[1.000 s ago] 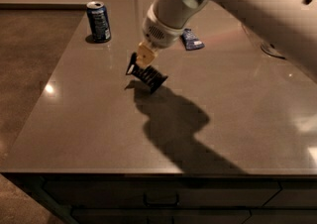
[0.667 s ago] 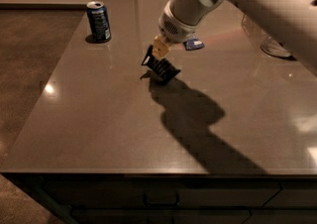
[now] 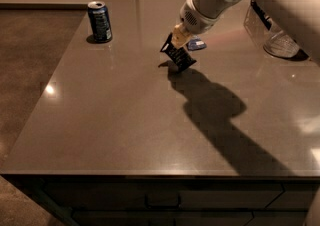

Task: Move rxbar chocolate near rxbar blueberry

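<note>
Gripping the rxbar chocolate (image 3: 178, 56) in the claw (image 3: 176, 38), tilted, hanging right below it, close to the tabletop (image 3: 125, 120). Just beside the claw, flat: rxbar blueberry (image 3: 196, 45). Soda can (image 3: 100, 21) well apart.

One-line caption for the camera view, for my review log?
The gripper holds the rxbar chocolate tilted, close beside the rxbar blueberry; a blue soda can stands far left.

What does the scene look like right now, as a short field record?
gripper: over the back middle of the table, shut on the rxbar chocolate
rxbar chocolate: held tilted, low over the tabletop
rxbar blueberry: lying flat, just right of the held bar
soda can: upright, back left
clear container: back right
task state: bar not yet released
</note>
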Controlling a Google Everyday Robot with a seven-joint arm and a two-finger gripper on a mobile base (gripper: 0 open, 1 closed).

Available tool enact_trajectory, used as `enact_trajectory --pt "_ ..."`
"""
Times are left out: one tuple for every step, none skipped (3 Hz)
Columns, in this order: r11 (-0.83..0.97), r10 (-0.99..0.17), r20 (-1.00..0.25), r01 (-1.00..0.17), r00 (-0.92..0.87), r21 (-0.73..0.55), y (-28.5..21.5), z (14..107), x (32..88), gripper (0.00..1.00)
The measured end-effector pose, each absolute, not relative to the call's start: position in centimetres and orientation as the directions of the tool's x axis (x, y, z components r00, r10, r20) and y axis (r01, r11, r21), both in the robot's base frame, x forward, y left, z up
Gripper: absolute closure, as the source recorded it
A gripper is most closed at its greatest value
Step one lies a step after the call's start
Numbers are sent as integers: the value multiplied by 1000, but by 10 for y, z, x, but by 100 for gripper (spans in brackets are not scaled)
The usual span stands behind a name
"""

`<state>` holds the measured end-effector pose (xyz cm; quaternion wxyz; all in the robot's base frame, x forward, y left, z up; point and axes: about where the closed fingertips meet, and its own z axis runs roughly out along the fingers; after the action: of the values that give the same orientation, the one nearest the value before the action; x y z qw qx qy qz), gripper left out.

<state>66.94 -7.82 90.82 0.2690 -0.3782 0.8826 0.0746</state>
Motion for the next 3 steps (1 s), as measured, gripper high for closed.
enact_trajectory --pt "738 -599 -538 -669 -594 -84 -98 913 687 86" --pt "774 -571 -544 -624 -615 -106 -118 917 701 62" --pt "797 -556 -539 -589 -633 -131 -135 917 710 39"
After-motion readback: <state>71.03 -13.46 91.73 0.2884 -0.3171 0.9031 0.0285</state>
